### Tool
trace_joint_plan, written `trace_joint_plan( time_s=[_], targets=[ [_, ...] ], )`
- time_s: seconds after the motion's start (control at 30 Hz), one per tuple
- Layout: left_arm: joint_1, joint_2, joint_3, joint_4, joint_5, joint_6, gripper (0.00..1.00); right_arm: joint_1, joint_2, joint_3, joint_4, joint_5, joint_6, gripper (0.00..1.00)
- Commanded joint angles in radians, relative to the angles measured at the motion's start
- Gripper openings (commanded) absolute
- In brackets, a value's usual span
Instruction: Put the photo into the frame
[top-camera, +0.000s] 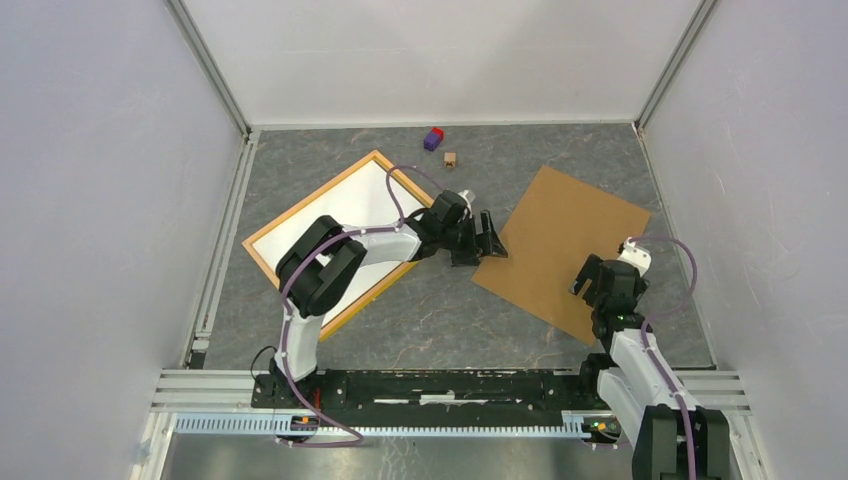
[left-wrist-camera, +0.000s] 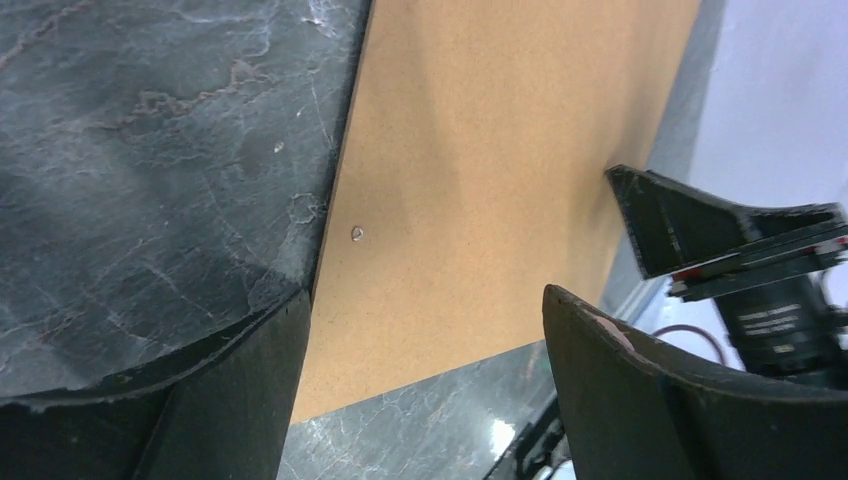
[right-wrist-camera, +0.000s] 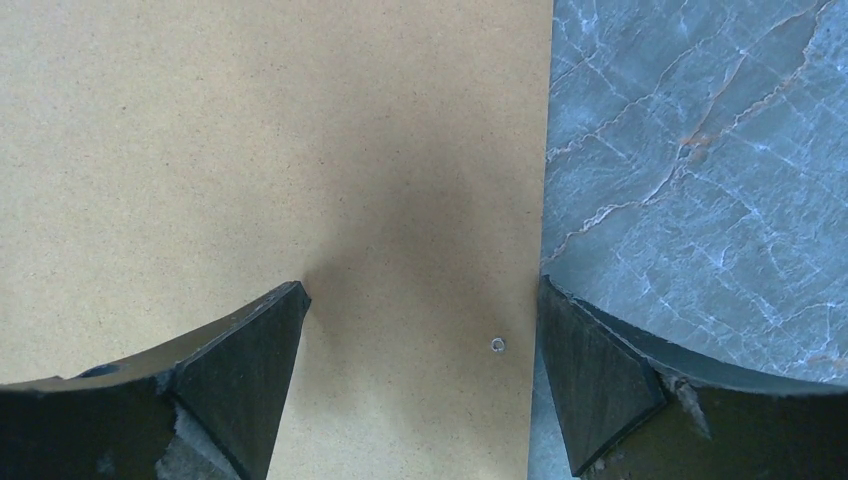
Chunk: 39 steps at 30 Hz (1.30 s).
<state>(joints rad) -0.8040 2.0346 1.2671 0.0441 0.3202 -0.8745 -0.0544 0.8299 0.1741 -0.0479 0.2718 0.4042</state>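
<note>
Frame (top-camera: 310, 197) lay on the worktop (top-camera: 420, 320) left of my left gripper (left-wrist-camera: 425, 295), photo (top-camera: 340, 200) white-side-up inside. Both that and the right gripper (right-wrist-camera: 420, 290) gaped open, empty, at the brown board's (top-camera: 570, 240) edges.

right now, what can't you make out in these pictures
- photo: the top view shows only a white sheet in the frame, and the left arm covers part of it.
- purple block, tan bit: too small in the top view.
- both wrist views: mostly the board and table; the frame is out of shot.
</note>
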Motion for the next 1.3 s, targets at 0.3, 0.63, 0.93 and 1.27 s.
trace_joint_plan(
  time_s=[0.3, 0.63, 0.93, 1.27],
  targets=[
    [-0.017, -0.056, -0.083, 0.590, 0.331, -0.498, 0.70, 0.014, 0.007, -0.169, 0.097, -0.434, 0.072, 0.91],
    [-0.025, -0.213, -0.163, 0.491, 0.275, -0.403, 0.63, 0.014, -0.033, -0.138, 0.076, -0.490, 0.043, 0.91],
    [-0.076, -0.229, -0.154, 0.527, 0.270, -0.423, 0.59, 0.014, -0.063, -0.143, 0.069, -0.515, 0.062, 0.91],
    [-0.100, -0.232, -0.155, 0.558, 0.215, -0.432, 0.57, 0.014, -0.106, -0.106, 0.009, -0.497, 0.038, 0.93]
  ],
)
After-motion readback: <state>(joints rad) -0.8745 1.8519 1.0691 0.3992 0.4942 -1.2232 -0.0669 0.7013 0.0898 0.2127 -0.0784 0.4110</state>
